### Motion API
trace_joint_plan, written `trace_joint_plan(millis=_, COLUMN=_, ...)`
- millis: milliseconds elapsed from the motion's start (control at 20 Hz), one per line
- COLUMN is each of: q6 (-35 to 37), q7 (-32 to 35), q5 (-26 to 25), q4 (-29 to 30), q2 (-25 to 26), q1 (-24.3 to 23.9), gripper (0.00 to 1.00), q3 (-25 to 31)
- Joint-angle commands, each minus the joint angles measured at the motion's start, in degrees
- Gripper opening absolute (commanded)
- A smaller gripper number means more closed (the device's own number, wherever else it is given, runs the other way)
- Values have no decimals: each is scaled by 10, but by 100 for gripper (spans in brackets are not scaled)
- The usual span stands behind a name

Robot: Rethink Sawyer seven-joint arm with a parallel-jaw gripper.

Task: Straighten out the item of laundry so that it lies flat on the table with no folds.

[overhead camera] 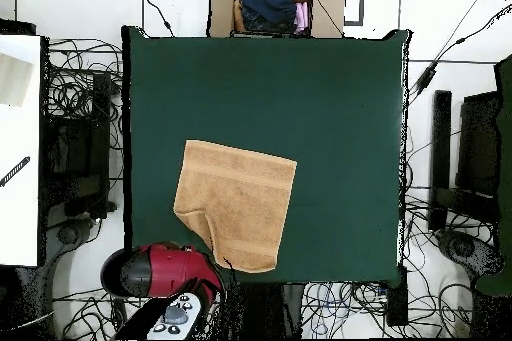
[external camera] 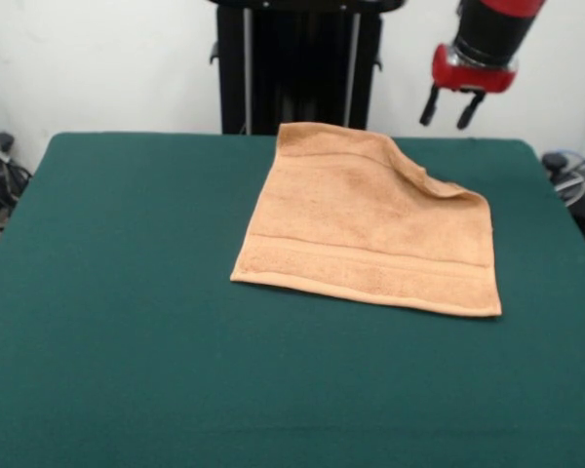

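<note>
With one corner of the towel [external camera: 370, 229] folded over, the empty, spread gripper [external camera: 449, 107] must descend to pinch it.

Towel [external camera: 370, 234]: we see soft, matt terry cloth with a nubby pile; the woven band near its edge looks flatter.
Table [external camera: 127, 292]: we see a matt, felt-like cloth cover, even and smooth.
Arm [external camera: 483, 39]: we see glossy, hard red and black casing.
Gripper [external camera: 449, 105]: we see dull black fingers.
</note>
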Motion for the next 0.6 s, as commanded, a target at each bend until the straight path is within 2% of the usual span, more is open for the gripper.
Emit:
trace_joint_plan(millis=50, q6=41, q7=121, q5=23, q4=-46, q2=-6, q1=-21, gripper=100, q3=13)
trace_joint_plan(millis=600, q6=60, q7=116, q5=17, q4=-73, q2=1, q1=-24, gripper=100, q3=9)
